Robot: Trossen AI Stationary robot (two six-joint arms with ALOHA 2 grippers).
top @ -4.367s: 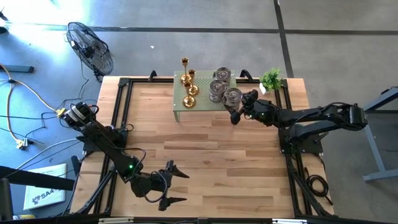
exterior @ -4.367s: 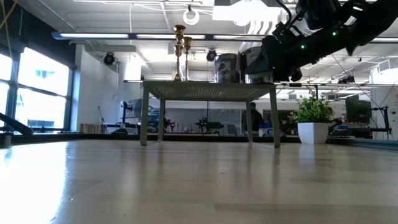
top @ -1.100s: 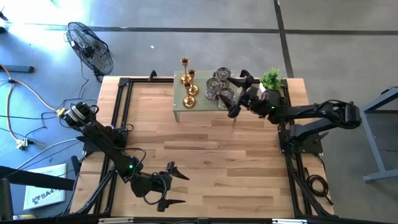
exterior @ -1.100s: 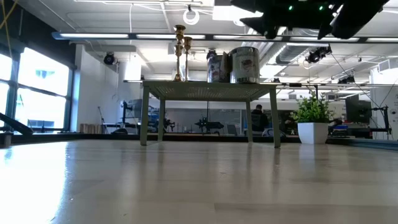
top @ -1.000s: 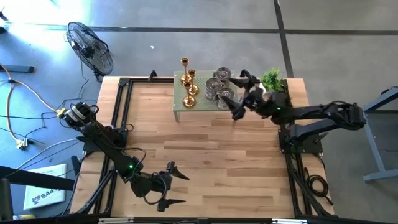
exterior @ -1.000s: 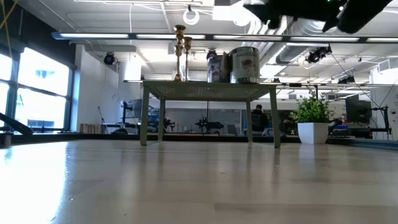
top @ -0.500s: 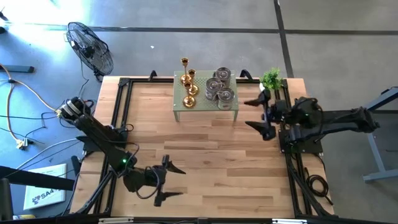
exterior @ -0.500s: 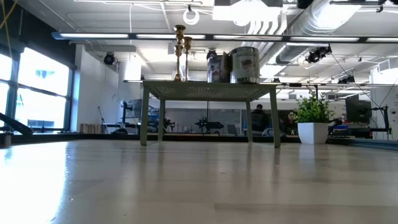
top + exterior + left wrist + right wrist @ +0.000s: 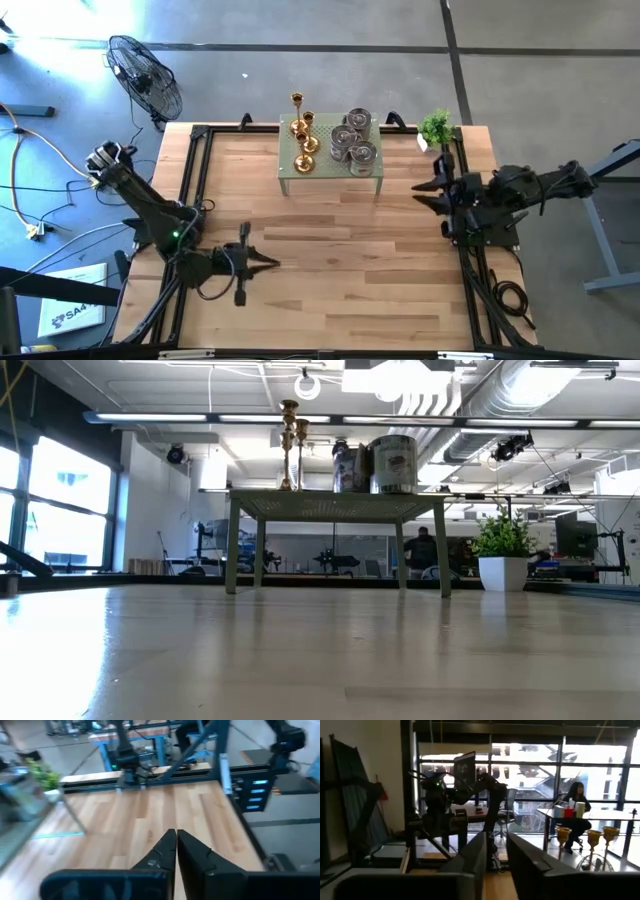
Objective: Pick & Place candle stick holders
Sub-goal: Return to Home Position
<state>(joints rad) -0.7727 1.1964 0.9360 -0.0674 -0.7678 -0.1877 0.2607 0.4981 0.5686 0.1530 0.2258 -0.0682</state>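
On the shelf (image 9: 325, 165) at the worktop's (image 9: 330, 265) far edge: all six pieces, sorted by kind, so likely nothing left to carry. In one line, gold holders (image 9: 304, 162): slim, shiny, round-based, unequal in height. Just beside, silver holders (image 9: 346, 138): squat, jar-like, clustered. High at the near left, left claw (image 9: 176, 832), fingers together, empty. At the right edge, right claw (image 9: 496, 840), fingers slightly apart, empty. Both well apart from the shelf, seemingly heading home.

Three upright gold holders (image 9: 307, 145) in a row beside three silver-grey jars (image 9: 348, 138), on the shelf (image 9: 328, 166)
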